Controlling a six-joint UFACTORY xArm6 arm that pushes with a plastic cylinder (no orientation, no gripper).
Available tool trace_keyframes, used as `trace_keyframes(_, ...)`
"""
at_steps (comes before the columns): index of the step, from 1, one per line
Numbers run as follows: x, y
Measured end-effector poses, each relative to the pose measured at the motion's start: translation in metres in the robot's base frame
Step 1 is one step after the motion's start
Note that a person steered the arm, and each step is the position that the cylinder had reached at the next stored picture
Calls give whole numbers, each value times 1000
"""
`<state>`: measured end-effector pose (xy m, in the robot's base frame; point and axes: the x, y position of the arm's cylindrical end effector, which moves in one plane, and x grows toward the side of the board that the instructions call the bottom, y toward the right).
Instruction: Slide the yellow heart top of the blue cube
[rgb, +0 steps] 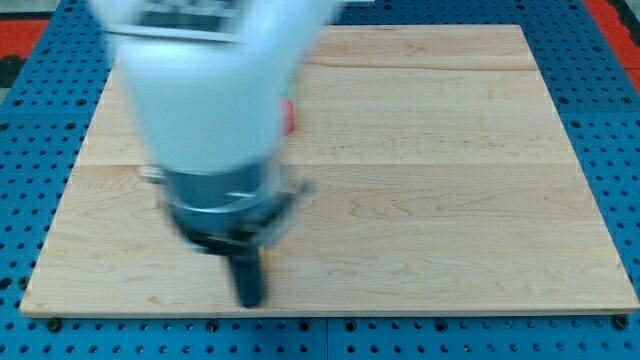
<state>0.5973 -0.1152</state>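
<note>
My end effector is a straight dark rod with nothing to open or close, so it is neither clenched nor grasping anything. It can only push. The arm above it, a white housing over a dark collar, is badly motion-blurred and covers much of the view's left half of the pale wooden table (450, 150). My tip (248, 300) sits near the view's bottom edge of the table, left of centre.

Neither of the task's blocks can be made out clearly. A yellowish sliver (263, 260) shows just to the view's right of the rod, a little above my tip. It may be an edge of the yellow heart-shaped block, but too little shows to be sure, and I cannot tell whether it is touching the rod. The blue cube is not visible and is probably hidden behind the arm. A small patch of a red block (291, 117) peeks out at the housing's right edge; its shape cannot be read.

I judge the heart to be a small, light, rigid piece that slides easily on the smooth wood. Its lobes and point would make it pivot under an off-centre push, so contact belongs on a flat flank, in line with its middle.
</note>
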Motion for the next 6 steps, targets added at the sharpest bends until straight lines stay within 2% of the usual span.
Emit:
trace_keyframes(1, -47, -81)
trace_keyframes(2, -122, -80)
trace_keyframes(3, -151, -46)
trace_keyframes(4, -152, -13)
trace_keyframes(6, -159, -12)
